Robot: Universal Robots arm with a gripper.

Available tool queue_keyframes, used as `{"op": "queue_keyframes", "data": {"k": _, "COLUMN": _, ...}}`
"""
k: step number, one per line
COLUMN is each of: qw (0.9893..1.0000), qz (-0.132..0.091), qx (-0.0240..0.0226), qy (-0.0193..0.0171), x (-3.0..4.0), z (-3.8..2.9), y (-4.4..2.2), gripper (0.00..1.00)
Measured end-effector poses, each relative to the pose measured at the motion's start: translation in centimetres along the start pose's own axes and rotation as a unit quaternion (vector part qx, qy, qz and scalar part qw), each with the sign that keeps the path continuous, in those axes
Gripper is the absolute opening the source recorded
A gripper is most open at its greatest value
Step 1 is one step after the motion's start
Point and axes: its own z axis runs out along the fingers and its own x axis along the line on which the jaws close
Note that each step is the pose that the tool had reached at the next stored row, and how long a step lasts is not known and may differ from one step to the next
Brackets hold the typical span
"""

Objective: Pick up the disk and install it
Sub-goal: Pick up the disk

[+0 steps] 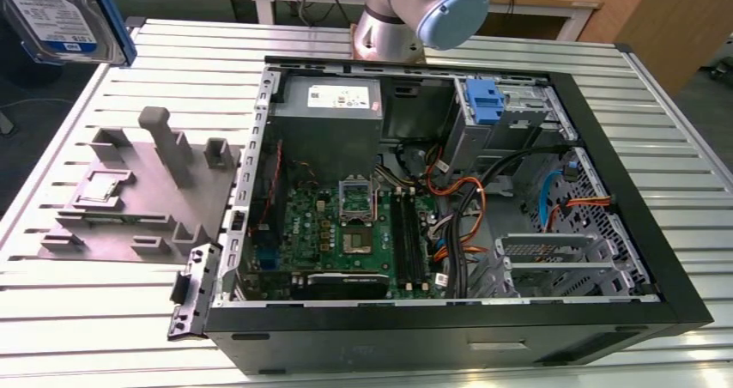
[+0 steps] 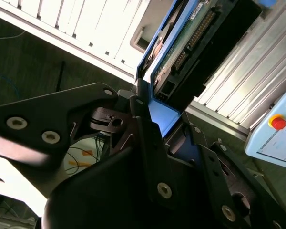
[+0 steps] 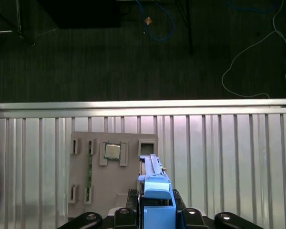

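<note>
Tool: clenched on the disk, held aloft with its long axis running straight out from the grip. Below it, in the first wrist view, grey fixture near the surface edge. Farther off toward the exterior view's right, well apart, open computer case, not yet reached.

Brightly, evenly lit from overhead, with glare streaking the ribbed worktop and dim floor beyond.
</note>
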Motion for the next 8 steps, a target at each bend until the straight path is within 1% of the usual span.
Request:
{"op": "queue_keyframes", "data": {"k": 2, "qw": 1.0000, "qz": 0.000, "qx": 0.0000, "qy": 0.0000, "x": -0.01, "z": -0.20, "y": 0.01, "gripper": 0.36}}
{"op": "queue_keyframes", "data": {"k": 4, "qw": 1.0000, "qz": 0.000, "qx": 0.0001, "qy": 0.0000, "x": -0.02, "z": -0.63, "y": 0.02, "gripper": 0.36}}
{"op": "queue_keyframes", "data": {"k": 8, "qw": 1.0000, "qz": 0.000, "qx": 0.0000, "qy": 0.0000, "x": -0.06, "z": -1.92, "y": 0.06, "gripper": 0.36}}
